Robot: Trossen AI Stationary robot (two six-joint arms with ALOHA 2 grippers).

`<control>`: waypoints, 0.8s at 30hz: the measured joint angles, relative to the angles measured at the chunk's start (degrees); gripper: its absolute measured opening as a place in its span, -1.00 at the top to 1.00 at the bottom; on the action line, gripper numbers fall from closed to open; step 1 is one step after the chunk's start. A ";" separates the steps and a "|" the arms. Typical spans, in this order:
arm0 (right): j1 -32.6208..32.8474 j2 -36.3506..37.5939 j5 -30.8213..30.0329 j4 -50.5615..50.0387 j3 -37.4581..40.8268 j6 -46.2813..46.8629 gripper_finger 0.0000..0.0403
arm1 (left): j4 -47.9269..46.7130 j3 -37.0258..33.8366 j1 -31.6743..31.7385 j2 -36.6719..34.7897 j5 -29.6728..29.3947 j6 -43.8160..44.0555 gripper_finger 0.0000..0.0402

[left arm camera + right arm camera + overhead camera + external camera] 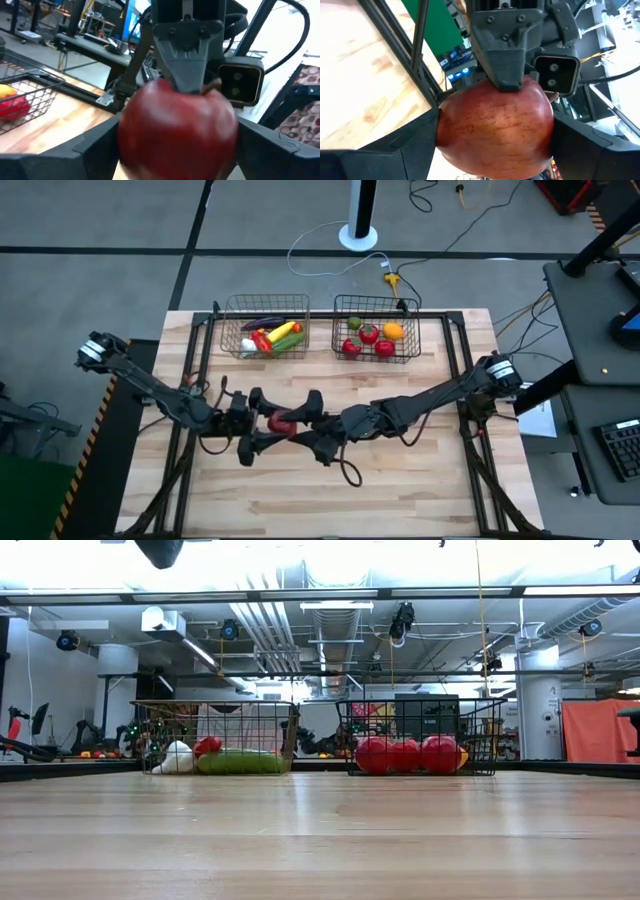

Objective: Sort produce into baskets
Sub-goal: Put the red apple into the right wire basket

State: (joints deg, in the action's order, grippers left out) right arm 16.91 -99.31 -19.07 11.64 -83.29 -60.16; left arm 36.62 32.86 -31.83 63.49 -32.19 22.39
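Observation:
A red, apple-like fruit (282, 422) hangs above the table's middle between my two grippers, which meet it from opposite sides. My left gripper (262, 423) is shut on it from the table's left, my right gripper (305, 422) from the right. In the left wrist view the fruit (177, 130) fills the gap between my fingers, and the right gripper's finger (187, 55) faces me. The right wrist view shows the same fruit (495, 125) with the left gripper's finger (502, 50) on it. Two wire baskets (265, 327) (377, 330) at the far edge hold the other produce. My left gripper pinches the fruit by two opposite sides (125, 135) between its two fingers (95, 145). The fingers lie level and come from the table's left. The fruit is lifted clear of the table. My right gripper pinches the same fruit by two opposite sides (445, 135) between its two fingers (410, 140). The fingers lie level and come from the table's right, turned crosswise to the left gripper's fingers. The fruit hangs clear of the table.
The left basket (215, 738) holds a cucumber, corn, an eggplant, a red pepper and garlic. The right basket (420, 735) holds red tomatoes, an orange and a green piece. Bare wood (400, 480) lies near the front edge. Black frame rails (200, 380) run along the table's sides.

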 joint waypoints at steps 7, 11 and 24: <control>-0.83 1.62 -2.02 -0.20 0.07 0.45 -0.56 | -5.65 0.00 0.00 -1.93 -0.58 0.01 -0.57; -1.58 1.71 -3.22 -0.25 0.05 0.22 -0.56 | -7.59 0.26 0.02 -2.58 -1.74 0.12 -0.57; -5.49 4.58 -13.12 -0.94 0.05 0.03 -0.56 | -24.30 1.20 -0.02 -10.77 -5.52 2.01 -0.57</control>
State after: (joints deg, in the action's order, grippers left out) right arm 11.41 -94.73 -32.19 10.70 -83.24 -60.13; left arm 12.32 34.06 -31.86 52.73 -37.71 24.40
